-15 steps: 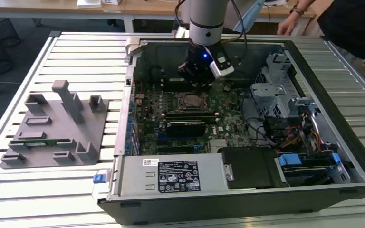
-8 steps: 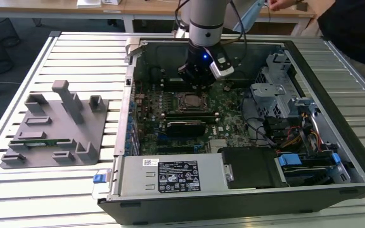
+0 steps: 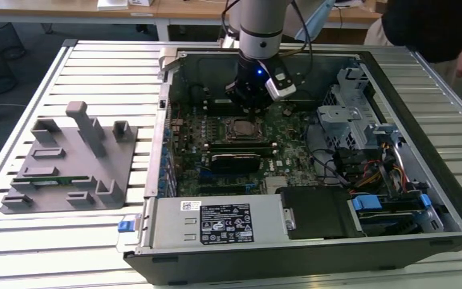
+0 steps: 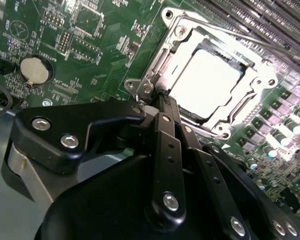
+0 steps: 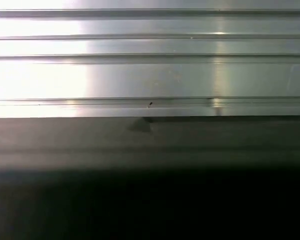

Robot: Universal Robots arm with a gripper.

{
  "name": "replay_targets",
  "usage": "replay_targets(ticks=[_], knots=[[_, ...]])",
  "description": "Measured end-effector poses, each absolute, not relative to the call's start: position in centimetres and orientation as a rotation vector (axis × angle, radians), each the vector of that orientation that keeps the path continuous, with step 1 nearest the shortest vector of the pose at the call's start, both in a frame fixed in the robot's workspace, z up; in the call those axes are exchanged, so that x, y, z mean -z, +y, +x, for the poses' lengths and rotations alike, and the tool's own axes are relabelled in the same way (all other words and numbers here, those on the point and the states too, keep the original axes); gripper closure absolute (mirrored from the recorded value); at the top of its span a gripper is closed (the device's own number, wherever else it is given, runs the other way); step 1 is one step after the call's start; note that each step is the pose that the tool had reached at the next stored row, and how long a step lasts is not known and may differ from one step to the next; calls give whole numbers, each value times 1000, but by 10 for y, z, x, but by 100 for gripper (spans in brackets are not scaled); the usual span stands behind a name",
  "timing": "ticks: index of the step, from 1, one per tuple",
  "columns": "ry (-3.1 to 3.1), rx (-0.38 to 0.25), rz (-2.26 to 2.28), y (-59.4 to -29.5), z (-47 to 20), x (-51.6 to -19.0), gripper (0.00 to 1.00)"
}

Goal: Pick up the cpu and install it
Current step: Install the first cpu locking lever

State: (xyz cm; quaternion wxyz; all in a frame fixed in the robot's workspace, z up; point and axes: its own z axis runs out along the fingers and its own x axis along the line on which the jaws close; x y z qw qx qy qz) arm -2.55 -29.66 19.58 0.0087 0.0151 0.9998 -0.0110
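hanging over the open computer case (image 3: 311,180), my claw (image 3: 251,102) is low above the green motherboard (image 3: 295,129), just beside the cpu socket (image 3: 242,128) and on its far side in the exterior view. in the second wrist view my claw (image 4: 157,100) shows its black fingers (image 4: 165,145) pressed together to a narrow tip, with nothing between them, and this tip is right at the edge of the socket frame (image 4: 152,75); if it touches the frame i cannot tell. the cpu (image 4: 210,82) already lies flat inside the socket, its silver top shining very bright, with the metal frame around it. a round coin battery (image 4: 34,69) sits on the board, well apart from the socket.

the case lies on its side on a counter (image 3: 94,60) made of metal slats. on the exterior view's left, apart from the case, there is a grey fixture plate (image 3: 67,162) with several upright blocks, and a long green memory stick (image 3: 50,179) lies in one of its slots. a person in dark clothes (image 3: 432,27) stands at the far corner on the exterior view's right. the first wrist view shows bright metal slats (image 5: 150,75) of the counter and a dark surface beside them.
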Motion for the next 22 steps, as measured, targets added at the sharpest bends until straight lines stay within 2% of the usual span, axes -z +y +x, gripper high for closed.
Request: replay_targets(ticks=[8,22], knots=[[3124,-24,47,-296,-25,-196,89],[3124,-25,47,-299,-25,-206,89]])
